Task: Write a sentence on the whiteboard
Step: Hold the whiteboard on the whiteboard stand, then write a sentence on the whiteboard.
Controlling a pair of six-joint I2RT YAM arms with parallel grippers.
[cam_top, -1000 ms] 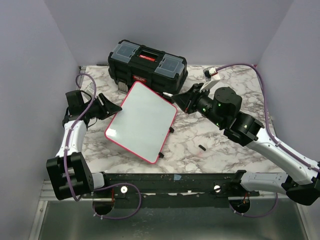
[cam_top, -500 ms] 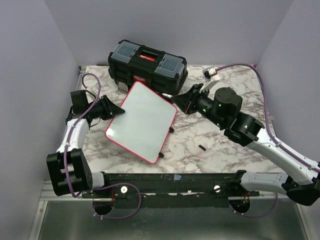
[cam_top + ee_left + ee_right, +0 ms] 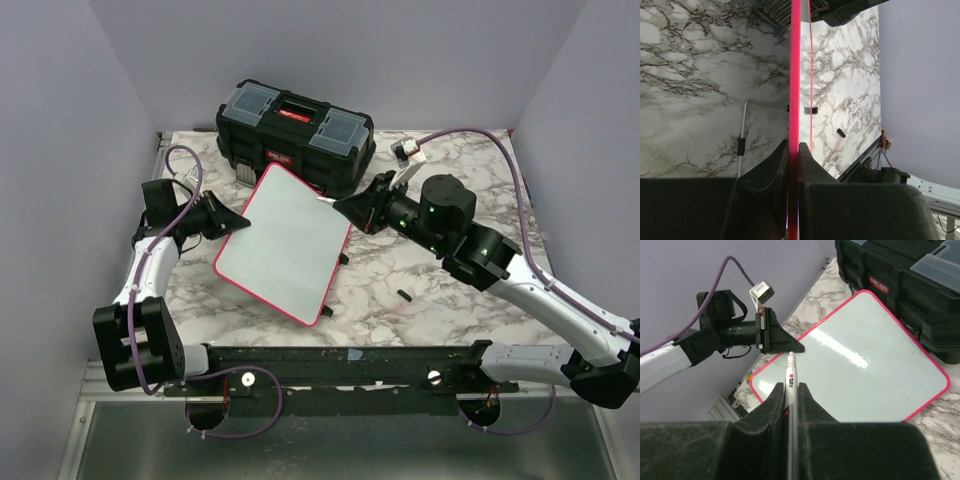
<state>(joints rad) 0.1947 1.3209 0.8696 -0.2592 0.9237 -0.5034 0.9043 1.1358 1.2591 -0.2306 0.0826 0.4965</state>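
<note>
1. The left gripper is clamped on the left rim of the whiteboard. Its fingers reach just past the thin pink edge, onto the white face. That is a narrow hold, so in my judgement the board could pivot or slip out once the pen bears down far from the pinch.

2. The whiteboard sits mid-table, just near of the black toolbox. It is face up and somewhat tilted, and its face is blank, with no sentence on it yet. The face is glossy, and if the board shifts under a stroke the letters will smear or drift off line. A push towards the far side could knock its far corner against the toolbox.

3. The right gripper is closed around the marker. The tip points left over the board's far-right edge, and I cannot tell whether it touches. Pressing too hard could twist the pen in the jaws, while pressing too lightly would leave broken strokes.
</note>
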